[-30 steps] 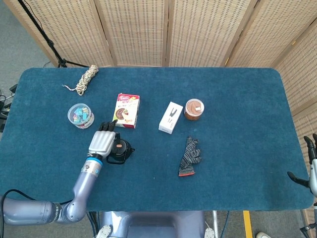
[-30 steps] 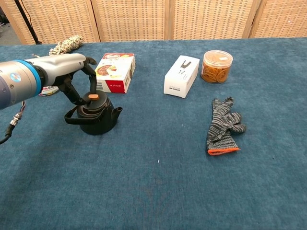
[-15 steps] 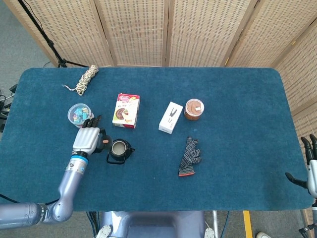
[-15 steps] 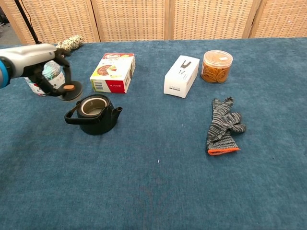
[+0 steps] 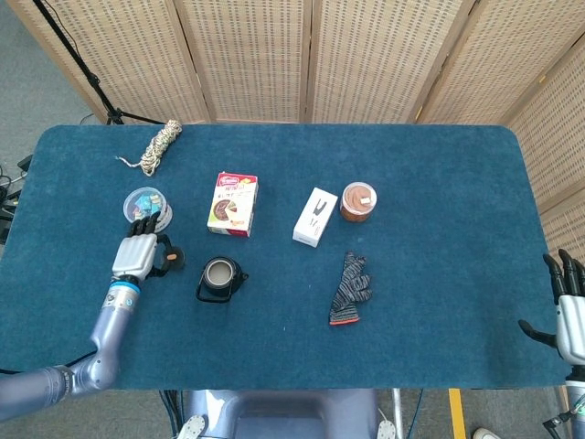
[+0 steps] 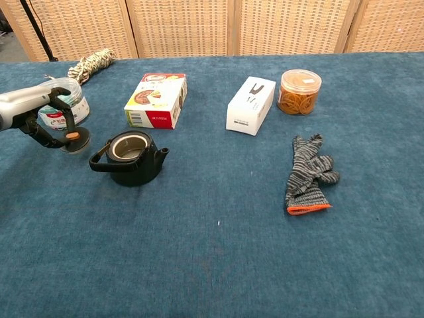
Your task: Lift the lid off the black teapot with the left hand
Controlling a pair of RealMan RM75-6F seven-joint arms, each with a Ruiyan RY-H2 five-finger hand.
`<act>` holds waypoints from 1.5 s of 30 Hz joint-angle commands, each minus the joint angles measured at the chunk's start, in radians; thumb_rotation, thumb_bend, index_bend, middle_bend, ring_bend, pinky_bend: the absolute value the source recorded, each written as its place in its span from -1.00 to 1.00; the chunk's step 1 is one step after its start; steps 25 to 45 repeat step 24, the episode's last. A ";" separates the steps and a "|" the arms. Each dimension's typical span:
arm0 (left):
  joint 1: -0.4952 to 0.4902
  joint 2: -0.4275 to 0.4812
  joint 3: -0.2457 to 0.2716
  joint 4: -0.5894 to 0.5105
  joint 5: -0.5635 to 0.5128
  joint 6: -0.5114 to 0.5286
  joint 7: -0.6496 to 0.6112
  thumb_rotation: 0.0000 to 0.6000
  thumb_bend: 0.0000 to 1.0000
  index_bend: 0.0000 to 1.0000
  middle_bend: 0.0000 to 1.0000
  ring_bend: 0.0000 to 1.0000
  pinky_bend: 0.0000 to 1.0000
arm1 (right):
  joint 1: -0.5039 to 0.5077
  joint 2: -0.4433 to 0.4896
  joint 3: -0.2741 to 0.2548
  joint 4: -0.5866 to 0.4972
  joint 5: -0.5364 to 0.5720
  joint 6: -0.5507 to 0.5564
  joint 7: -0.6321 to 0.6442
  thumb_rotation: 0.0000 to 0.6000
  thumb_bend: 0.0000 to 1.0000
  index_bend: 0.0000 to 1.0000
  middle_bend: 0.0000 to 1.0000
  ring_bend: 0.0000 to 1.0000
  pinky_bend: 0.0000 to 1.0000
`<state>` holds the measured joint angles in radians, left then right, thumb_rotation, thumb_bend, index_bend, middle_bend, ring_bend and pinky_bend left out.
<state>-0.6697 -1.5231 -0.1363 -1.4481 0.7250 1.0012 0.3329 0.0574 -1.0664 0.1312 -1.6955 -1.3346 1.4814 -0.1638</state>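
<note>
My left hand (image 6: 41,118) pinches round black lid with orange knob (image 6: 75,140), held low over blue cloth table (image 6: 218,252). Open black cast-iron teapot (image 6: 131,158) sits just right of hand. Right hand (image 5: 569,306) empty, fingers spread.

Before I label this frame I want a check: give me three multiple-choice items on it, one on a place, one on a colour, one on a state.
1. Where is the lid?
A. on the teapot
B. in the left hand, left of the teapot
C. beside the glove

2. What colour is the glove's cuff edge?
A. orange
B. green
C. white

3. How is the teapot?
A. tipped over
B. lidded
C. upright and open

Answers:
1 B: the left hand holds the lid left of the teapot.
2 A: the glove ends in an orange band.
3 C: the teapot's open mouth shows in both views.
</note>
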 commanded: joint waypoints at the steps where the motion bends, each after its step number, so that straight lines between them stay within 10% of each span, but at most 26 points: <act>1: 0.028 0.027 0.000 -0.014 0.061 -0.008 -0.053 1.00 -0.86 -1.00 -1.00 -1.00 -1.00 | 0.001 -0.002 -0.001 0.001 -0.001 -0.001 -0.002 1.00 -1.00 -1.00 -1.00 -1.00 -1.00; 19: 0.200 0.304 0.026 -0.243 0.366 0.142 -0.274 1.00 -0.96 -1.00 -1.00 -1.00 -1.00 | -0.014 0.005 -0.027 -0.031 -0.068 0.035 -0.009 1.00 -1.00 -1.00 -1.00 -1.00 -1.00; 45: 0.267 0.321 0.055 -0.224 0.428 0.233 -0.282 1.00 -0.96 -1.00 -1.00 -1.00 -1.00 | -0.020 0.006 -0.030 -0.037 -0.082 0.050 -0.014 1.00 -1.00 -1.00 -1.00 -1.00 -1.00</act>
